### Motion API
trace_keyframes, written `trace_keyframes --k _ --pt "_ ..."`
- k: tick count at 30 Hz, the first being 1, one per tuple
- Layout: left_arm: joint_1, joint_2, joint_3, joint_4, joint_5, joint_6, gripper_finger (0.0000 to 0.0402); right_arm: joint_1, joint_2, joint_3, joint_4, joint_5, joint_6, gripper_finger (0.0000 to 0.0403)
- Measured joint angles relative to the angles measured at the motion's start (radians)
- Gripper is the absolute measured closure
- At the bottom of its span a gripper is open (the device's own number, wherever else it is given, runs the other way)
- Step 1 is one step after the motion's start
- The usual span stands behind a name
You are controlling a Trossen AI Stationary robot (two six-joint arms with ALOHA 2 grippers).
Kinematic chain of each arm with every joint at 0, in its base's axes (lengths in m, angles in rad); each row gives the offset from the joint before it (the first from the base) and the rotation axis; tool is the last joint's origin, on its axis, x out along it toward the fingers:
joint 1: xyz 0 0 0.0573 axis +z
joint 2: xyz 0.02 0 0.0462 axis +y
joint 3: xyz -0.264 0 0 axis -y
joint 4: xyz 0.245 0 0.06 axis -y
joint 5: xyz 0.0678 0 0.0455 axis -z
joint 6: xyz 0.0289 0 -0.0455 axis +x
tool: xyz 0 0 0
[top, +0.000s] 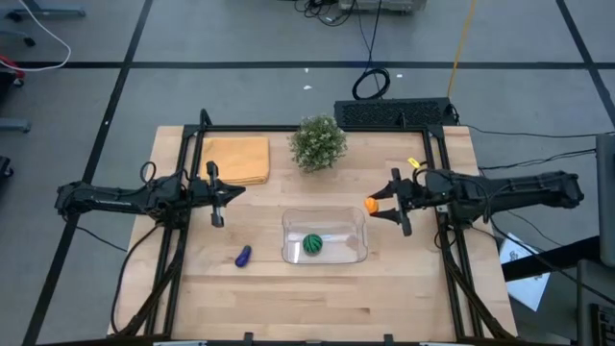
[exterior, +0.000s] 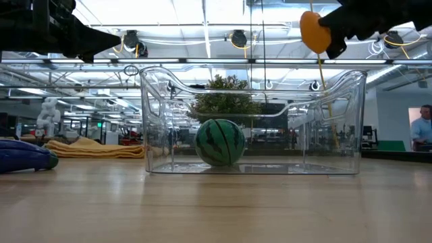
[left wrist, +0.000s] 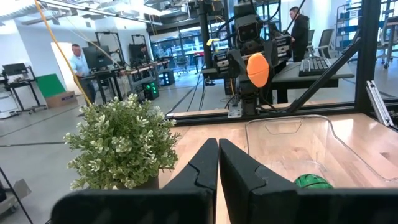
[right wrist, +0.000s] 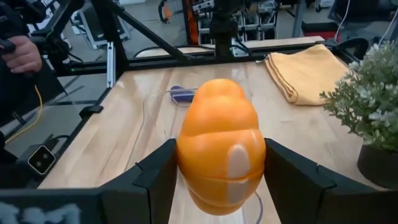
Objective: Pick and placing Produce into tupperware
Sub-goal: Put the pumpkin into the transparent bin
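The right gripper (top: 381, 205) clamps its fingers (right wrist: 155, 177) on the orange piece (right wrist: 219, 153), raised just off the tupperware's (top: 360, 252) 2 o'clock corner. The left gripper's (top: 231, 191) fingers (left wrist: 200, 167) are pressed shut and empty at its 10 o'clock. The low and left wrist views show the piece above the rim. The striped ball (top: 312, 244) lies inside; the purple piece (top: 242, 256) lies on the surface (top: 288, 298) at 9 o'clock, the plant (top: 318, 142) at 12.

Potted plant (top: 318, 141) beside folded yellow cloth (top: 236, 160)

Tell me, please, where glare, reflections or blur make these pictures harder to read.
Low view: ceiling lights glare behind the clear tupperware, whose walls reflect and warp the plant behind; the purple piece at the edge is soft. Right wrist view: the orange piece looms large between the fingers. High view: even light, faint shadows.
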Motion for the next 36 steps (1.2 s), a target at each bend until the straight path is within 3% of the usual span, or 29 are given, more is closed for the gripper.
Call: trace_keyframes --k 36 --pt "0.000 0.000 0.000 -0.017 0.000 0.023 0.0382 -0.053 0.423 0.449 -0.341 -0.031 0.010 0.0204"
